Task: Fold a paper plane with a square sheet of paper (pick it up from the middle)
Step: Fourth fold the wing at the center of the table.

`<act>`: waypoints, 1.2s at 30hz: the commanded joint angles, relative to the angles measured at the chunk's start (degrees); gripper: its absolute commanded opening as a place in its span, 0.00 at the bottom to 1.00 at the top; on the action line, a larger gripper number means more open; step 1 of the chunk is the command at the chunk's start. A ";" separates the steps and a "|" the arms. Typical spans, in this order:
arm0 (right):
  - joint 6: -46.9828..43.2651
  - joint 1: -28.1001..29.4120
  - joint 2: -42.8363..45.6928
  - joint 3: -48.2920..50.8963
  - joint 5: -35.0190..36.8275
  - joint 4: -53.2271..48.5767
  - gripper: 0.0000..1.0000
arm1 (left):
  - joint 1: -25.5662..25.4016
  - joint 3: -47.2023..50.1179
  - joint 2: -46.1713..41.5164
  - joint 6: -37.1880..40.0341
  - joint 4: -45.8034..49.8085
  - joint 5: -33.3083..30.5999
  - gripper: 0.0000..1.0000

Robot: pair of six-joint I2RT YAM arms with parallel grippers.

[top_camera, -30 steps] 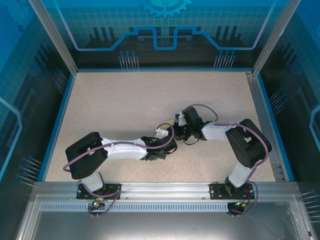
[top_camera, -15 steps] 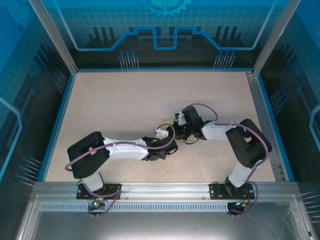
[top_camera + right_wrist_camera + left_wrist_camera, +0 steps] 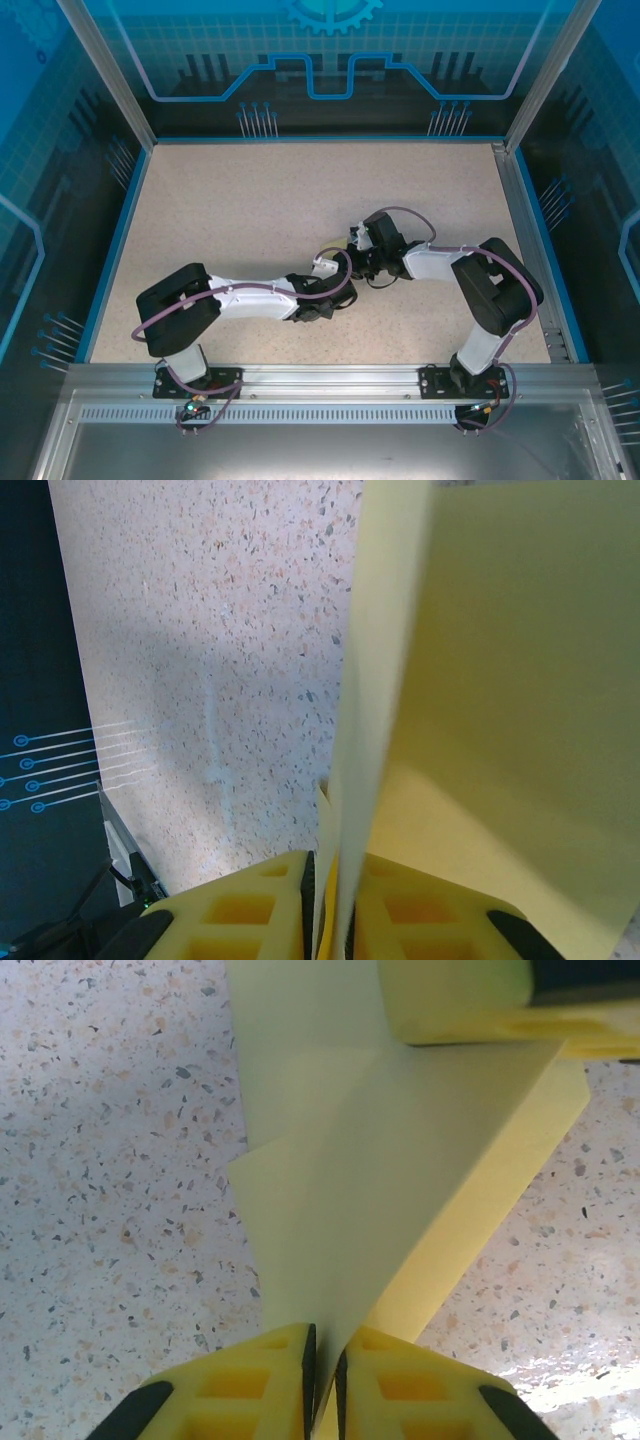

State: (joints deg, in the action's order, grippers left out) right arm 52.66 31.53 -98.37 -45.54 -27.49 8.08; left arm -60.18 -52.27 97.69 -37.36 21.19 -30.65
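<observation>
The paper plane (image 3: 370, 1160) is a yellow sheet folded into a layered wedge with a centre crease, held just above the speckled table (image 3: 250, 210). My left gripper (image 3: 323, 1345) is shut on its narrow end. My right gripper (image 3: 335, 870) is shut on the other end, and one of its yellow fingers (image 3: 460, 1000) shows in the left wrist view. In the right wrist view the paper plane (image 3: 500, 700) stands on edge with a wide flap spreading right. From above, the left gripper (image 3: 335, 292) and the right gripper (image 3: 362, 262) meet mid-table, with a sliver of the paper plane (image 3: 344, 243) showing.
A blue rim (image 3: 118, 240) borders the table on the left and a metal rail (image 3: 525, 240) on the right. The back wall panel (image 3: 330, 70) stands behind. Open tabletop lies to the left of and behind the grippers.
My left gripper has closed further. The right arm and the paper look unchanged.
</observation>
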 commanded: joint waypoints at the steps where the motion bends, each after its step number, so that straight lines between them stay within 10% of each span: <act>1: -0.89 0.72 0.52 -1.43 -0.65 -1.80 0.18 | -0.46 -0.62 0.45 -1.10 0.50 -0.78 0.15; 21: -7.50 -4.81 16.67 2.87 2.29 -10.88 0.48 | 11.23 15.35 -10.34 -4.53 -21.85 24.73 0.15; 36: -7.89 0.73 8.24 -0.29 -3.79 -4.77 0.20 | 18.30 20.33 -10.84 -5.68 -30.83 38.17 0.15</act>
State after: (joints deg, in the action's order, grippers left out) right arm 44.93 30.55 -87.50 -43.40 -28.88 1.37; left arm -43.03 -33.23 87.79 -42.04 -7.35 3.84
